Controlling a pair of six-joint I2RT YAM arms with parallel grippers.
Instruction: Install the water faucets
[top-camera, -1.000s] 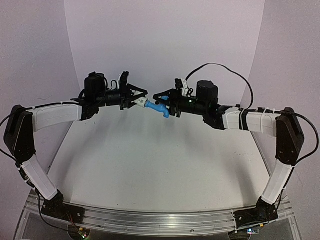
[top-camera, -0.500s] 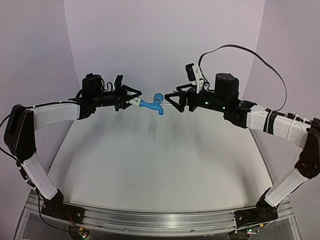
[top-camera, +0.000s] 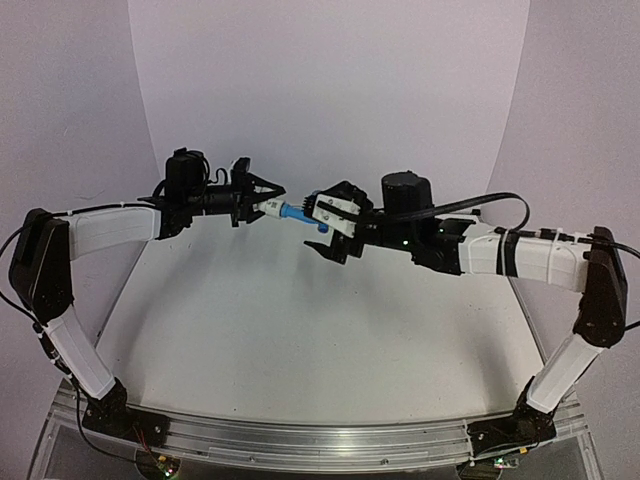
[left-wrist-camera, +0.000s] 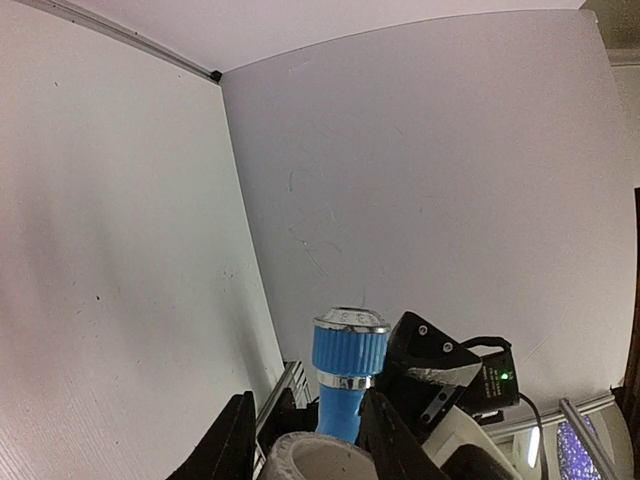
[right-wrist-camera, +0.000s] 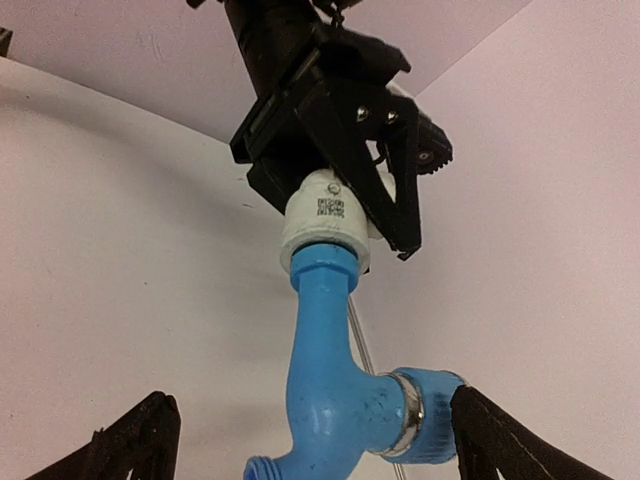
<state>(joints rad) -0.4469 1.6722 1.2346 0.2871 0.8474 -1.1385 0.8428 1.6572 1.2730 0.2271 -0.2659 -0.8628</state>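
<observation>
- Near rail: one, carrying the bases of two arms, the left arm and the right arm.
- Table: one, pale, lying below both grippers.
- Left gripper: one, clamped on the single white pipe fitting and holding it in the air with its mouth turned toward the other gripper.
- Right gripper: one, spread wide and gripping nothing, with one finger on either side of the tap.
- Blue tap: one, with a silvery ring at its cap. Its stem sits inside the fitting's mouth. Its body projects from the left gripper's tip into the gap between the right gripper's fingers. Its capped end is just beside one finger; contact cannot be told.
- Wall: one pale backdrop beyond both grippers.
</observation>
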